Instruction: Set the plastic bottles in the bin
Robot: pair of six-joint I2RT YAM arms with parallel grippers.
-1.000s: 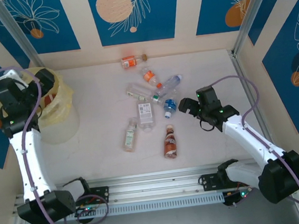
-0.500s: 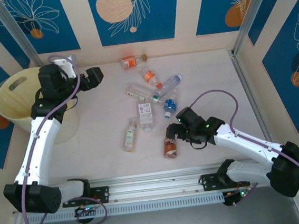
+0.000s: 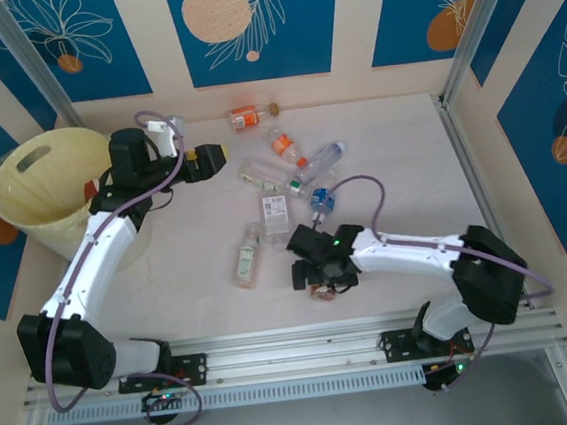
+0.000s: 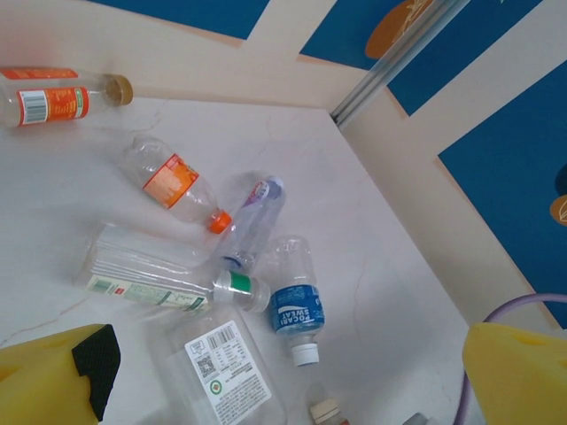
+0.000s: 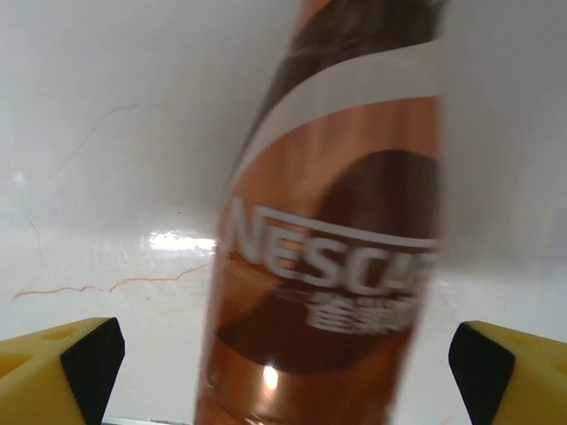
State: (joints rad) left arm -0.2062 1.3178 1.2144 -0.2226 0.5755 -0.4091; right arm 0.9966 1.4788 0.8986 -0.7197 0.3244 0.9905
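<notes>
Where my right fingers (image 5: 64, 365) stand: spread wide, one on each side of the brown coffee bottle (image 5: 337, 266), both pads clear of it; nothing is gripped yet.
Right gripper (image 3: 319, 267): a second ago it hung off to the right of the pile, beside the blue-label bottle (image 3: 323, 201); it has since swung in and dropped low over the brown coffee bottle, which lies on its side on the table (image 3: 409, 160) at the near end of the scatter.
Left fingers (image 4: 53, 381): fully apart and carrying nothing.
Left gripper (image 3: 206, 160): a second ago it was over the bin (image 3: 33, 221); it has come away to the right and now points at the pile, looking across at the orange-cap bottle (image 4: 173, 184), the green-cap bottle (image 4: 159, 283) and the white-label bottle (image 4: 221, 372).
Bottles: every one I can see on the table lies where it lay a second ago; none has been shifted by either arm.
Bin: at the far left of the table, well apart from the pile; what is inside it I cannot make out.
What it means: my right side looks set to grasp — closing on the brown coffee bottle seems the next step; my left is free and heading back for another.
Watch for: both arms now work the same pile, and a carry from the right would have to cross toward the bin past my left arm — I judge that the tight spot.
</notes>
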